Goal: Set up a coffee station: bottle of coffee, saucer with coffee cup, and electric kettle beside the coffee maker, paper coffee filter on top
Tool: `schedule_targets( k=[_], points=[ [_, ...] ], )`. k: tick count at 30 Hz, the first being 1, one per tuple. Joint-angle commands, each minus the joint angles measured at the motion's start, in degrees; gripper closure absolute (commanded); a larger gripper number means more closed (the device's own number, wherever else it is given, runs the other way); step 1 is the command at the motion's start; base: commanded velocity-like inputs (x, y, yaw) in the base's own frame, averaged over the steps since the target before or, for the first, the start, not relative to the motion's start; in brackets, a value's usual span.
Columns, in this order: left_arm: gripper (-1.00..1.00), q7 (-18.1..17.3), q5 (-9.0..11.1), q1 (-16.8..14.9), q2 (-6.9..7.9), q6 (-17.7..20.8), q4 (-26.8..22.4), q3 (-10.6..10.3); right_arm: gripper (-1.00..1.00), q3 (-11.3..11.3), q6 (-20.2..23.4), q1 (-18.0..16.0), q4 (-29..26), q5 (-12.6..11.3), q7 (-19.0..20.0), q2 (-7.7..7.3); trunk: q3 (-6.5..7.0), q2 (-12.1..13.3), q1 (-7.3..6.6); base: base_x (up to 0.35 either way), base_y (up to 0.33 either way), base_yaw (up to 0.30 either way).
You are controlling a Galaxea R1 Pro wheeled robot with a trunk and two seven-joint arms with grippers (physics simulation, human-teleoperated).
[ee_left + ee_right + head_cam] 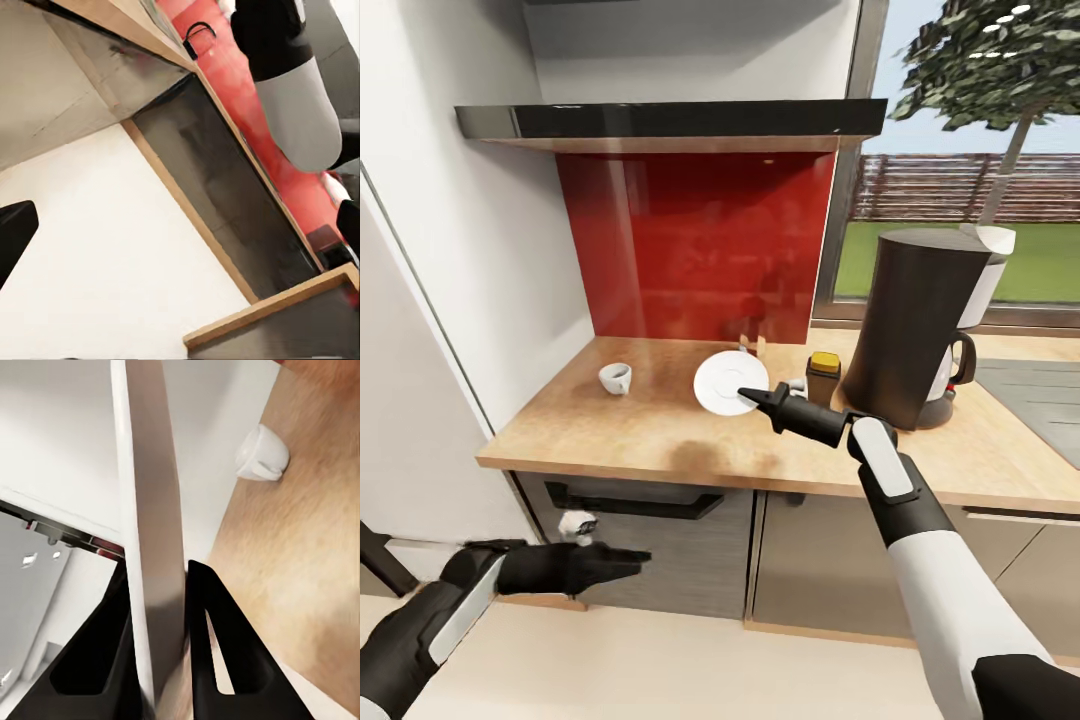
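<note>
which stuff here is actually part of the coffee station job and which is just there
Part of the job:
- saucer, held on edge by the right gripper
- coffee cup, standing upright on the countertop
- coffee maker
- bottle of coffee beside it

Just there:
- red backsplash
- kitchen shelf
- drawer handle
- sink
- window

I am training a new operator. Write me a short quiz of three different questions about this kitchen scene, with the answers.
1. True or false: the right gripper holds the saucer edge-on between its jaws.
2. Which lies nearest the left end of the countertop? A) coffee cup B) coffee maker C) bottle of coffee
3. Fill in: the left gripper hangs below the countertop, in front of the dark ____.

Key: 1 true; 2 A; 3 drawer front.
</note>
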Motion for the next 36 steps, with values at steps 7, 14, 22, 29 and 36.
schedule_targets(
  k=[7, 14, 22, 29, 36],
  points=[
    [-1.0, -5.64, 0.51, 1.54, 1.05, -16.4, 32.96, -0.27, 1.0, -0.09, 0.25, -0.01, -0.48, 0.4, 6.59, -2.02, -0.04, -0.04, 0.0, 0.0, 0.0, 0.0],
    [-1.0, -7.12, 0.46, 1.81, 0.63, -31.34, 63.0, -0.27, 1.0, -0.07, 0.39, 4.56, -8.43, 0.45, 11.75, -4.84, -0.04, -0.04, 0.0, 0.0, 0.0, 0.0],
    [-1.0, -6.96, 0.53, 4.04, -0.17, -34.71, 65.59, -0.1, 1.0, -0.07, 0.43, 6.91, -9.6, 0.45, 11.99, -5.47, -0.04, -0.04, 0.0, 0.0, 0.0, 0.0],
    [-1.0, -6.5, 0.53, 4.64, -0.44, -34.91, 65.74, -0.2, 1.0, -0.07, 0.47, 9.38, -13.41, 0.56, 15.42, -8.81, -0.04, -0.04, 0.0, 0.0, 0.0, 0.0],
    [-1.0, -2.55, 0.53, 4.7, -0.46, -34.91, 65.75, -0.19, 1.0, -0.07, 0.35, 10.01, -13.81, 0.54, 15.62, -10.52, -0.04, -0.04, 0.0, 0.0, 0.0, -0.004]
  ],
)
